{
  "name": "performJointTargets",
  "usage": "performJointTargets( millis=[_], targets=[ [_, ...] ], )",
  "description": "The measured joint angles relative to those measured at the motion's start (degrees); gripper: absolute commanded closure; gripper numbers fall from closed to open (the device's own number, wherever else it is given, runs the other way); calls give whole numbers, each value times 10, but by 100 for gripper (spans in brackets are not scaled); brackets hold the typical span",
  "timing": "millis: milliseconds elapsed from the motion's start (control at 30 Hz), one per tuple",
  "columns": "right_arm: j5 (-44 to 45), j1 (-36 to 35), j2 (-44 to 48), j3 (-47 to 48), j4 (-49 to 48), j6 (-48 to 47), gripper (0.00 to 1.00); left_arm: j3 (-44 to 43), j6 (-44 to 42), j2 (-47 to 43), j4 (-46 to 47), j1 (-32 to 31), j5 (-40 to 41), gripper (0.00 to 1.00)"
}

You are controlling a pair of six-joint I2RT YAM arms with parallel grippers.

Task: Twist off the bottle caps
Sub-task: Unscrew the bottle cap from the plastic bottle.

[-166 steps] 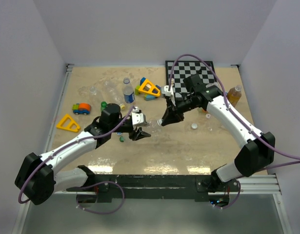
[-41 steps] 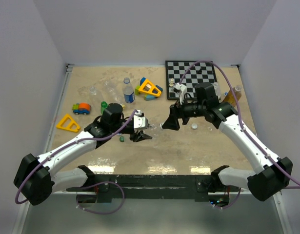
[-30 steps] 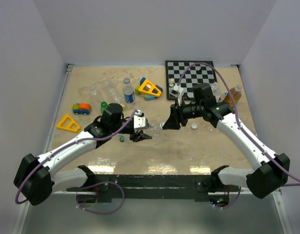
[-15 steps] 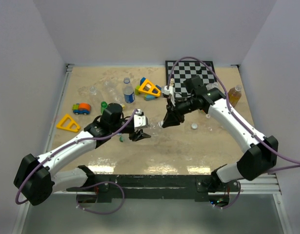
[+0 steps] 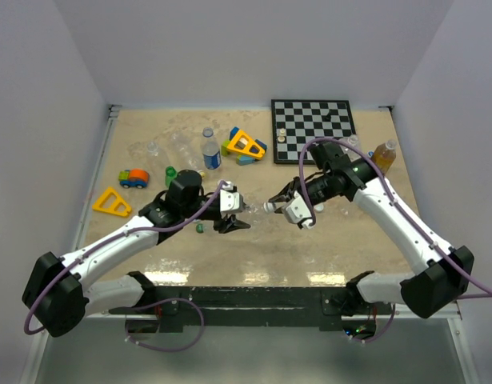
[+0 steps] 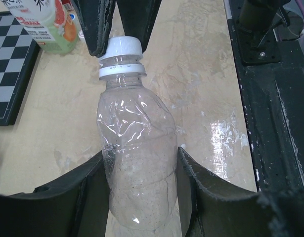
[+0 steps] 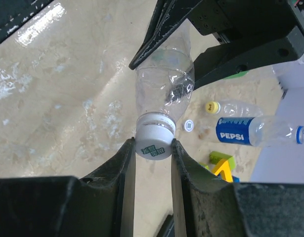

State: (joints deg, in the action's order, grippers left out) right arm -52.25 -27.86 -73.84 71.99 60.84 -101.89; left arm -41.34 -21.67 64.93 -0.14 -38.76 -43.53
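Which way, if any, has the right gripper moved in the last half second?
Yes: the right gripper rolled on the white cap; its camera housing swung from the chessboard side to the near side.

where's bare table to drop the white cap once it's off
Bare: the near strip of table between the two arms, ahead of the black rail. Crowded: far left around the Pepsi bottle, yellow toy and toy car; the chessboard fills the far right.

Place: robot lab test cell
Walls: plain white panels [image 5: 246,56] on three sides
Bench: beige tabletop [image 5: 270,252] (toy blocks [image 5: 244,146], chessboard [image 5: 313,120])
Mount: black rail [image 5: 262,298]
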Motion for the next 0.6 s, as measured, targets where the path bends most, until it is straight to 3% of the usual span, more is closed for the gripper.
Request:
performJointTargets(
  millis=[33, 133, 233, 400, 600],
  targets=[
    [-1, 0, 0, 0, 2, -17, 99, 0, 0, 0, 0, 1, 0, 100],
    [-8, 1, -4, -5, 2, -33, 67, 0, 0, 0, -5, 1, 1, 100],
    [-19, 2, -2, -10, -3, -2, 43, 0, 0, 0, -8, 1, -3, 100],
    [-18, 7, 11, -9, -4, 121, 18, 0, 0, -4, -11, 4, -4, 100],
    [-8, 9, 11, 30, 10, 288, 2, 0, 0, -6, -11, 5, -4, 100]
  ],
)
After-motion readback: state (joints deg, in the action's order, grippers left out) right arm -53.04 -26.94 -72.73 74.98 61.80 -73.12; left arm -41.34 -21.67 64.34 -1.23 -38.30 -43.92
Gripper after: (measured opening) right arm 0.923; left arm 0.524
